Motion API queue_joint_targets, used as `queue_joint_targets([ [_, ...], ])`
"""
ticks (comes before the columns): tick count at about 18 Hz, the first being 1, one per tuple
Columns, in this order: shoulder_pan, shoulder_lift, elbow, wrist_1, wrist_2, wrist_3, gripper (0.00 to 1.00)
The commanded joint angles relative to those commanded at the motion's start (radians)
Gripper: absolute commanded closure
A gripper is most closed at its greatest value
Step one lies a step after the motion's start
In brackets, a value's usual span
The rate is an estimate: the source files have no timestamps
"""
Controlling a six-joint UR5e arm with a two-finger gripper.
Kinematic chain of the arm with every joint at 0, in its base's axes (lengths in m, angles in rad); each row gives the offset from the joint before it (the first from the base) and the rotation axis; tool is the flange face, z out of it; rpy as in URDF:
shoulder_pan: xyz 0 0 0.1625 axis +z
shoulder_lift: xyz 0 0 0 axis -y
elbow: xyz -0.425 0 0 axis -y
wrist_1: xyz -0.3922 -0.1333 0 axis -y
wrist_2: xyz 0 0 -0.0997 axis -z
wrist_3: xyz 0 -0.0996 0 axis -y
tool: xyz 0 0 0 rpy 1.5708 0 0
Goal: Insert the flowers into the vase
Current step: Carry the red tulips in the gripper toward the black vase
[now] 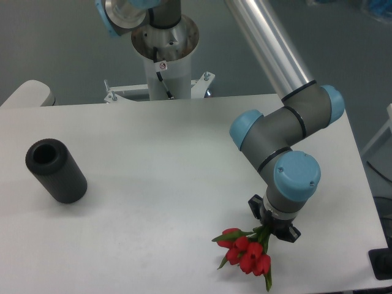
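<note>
The vase stands on the white table at the left of the frame. It is a matte black, thick-walled cylinder, taller than wide. The round hole in its top faces the camera and shows only dark interior; nothing is visible inside it. Nothing touches the vase.

The flowers are at the lower right of the frame, well apart from the vase. The bunch consists of red tulip buds with short green stems and leaves. The buds spread toward the lower left of the bunch; the stems converge toward the upper right and run in under the wrist of the arm. One leaf extends down toward the bottom edge of the frame. Whether the buds rest on the table or hang just above it cannot be determined.

The pincer is directly below the blue-capped wrist joint, pointing down at the table. Most of it is hidden by the wrist; only dark parts show on either side of the stems. The stem ends meet the pincer at this point. The finger spacing is not visible, so its opening cannot be told, but it grips the stems.

The arm's base column is mounted at the upper centre, behind the table's far edge.
</note>
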Motion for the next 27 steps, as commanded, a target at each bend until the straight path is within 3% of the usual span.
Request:
queue_joint_targets([
  [8, -0.043, 0.011, -0.012, -0.005, -0.005, -0.02, 1.0],
  [13, -0.048, 0.057, -0.101, 0.017, -0.132, -0.07, 1.0],
  [14, -0.048, 0.077, -0.138, 0.055, -0.162, -0.084, 1.0],
  [17, -0.057, 0.13, -0.219, 0.086, -0.221, -0.087, 1.0],
  [24, -0.193, 0.199, -0.242, 0.089, -0.273, -0.28, 1.0],
  [27, -0.233, 0.232, -0.242, 0.089, -0.374, -0.351, 1.0],
])
